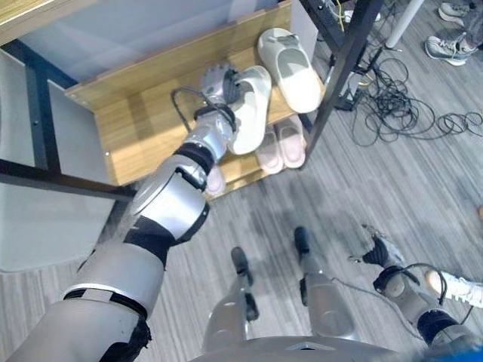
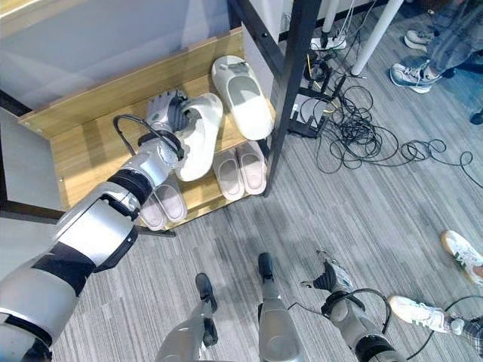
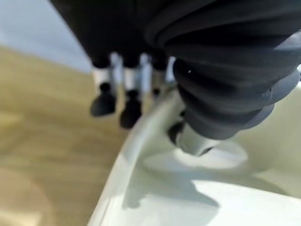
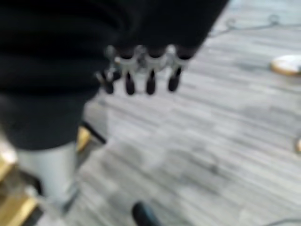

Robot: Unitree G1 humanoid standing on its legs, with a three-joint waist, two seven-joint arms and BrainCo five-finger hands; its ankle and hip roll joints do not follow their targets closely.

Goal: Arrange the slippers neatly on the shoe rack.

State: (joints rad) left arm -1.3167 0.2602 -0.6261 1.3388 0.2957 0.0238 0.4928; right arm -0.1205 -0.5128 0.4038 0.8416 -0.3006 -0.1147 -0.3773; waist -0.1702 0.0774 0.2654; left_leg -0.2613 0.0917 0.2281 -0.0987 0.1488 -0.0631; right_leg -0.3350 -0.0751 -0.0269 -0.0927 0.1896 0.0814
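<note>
One white slipper [image 1: 290, 68] already lay on the shoe rack [image 1: 143, 121] shelf's right end. The left hand [image 1: 219, 83] gripped its mate [image 1: 249, 105] beside it, askew, needing straightening. The right hand [image 1: 381, 253] hung relaxed.

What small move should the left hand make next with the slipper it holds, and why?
Probably turn the held slipper parallel to the other white slipper and release it. The left hand grips its edge on the upper shelf, and it lies angled, its toe end over the front edge.
</note>
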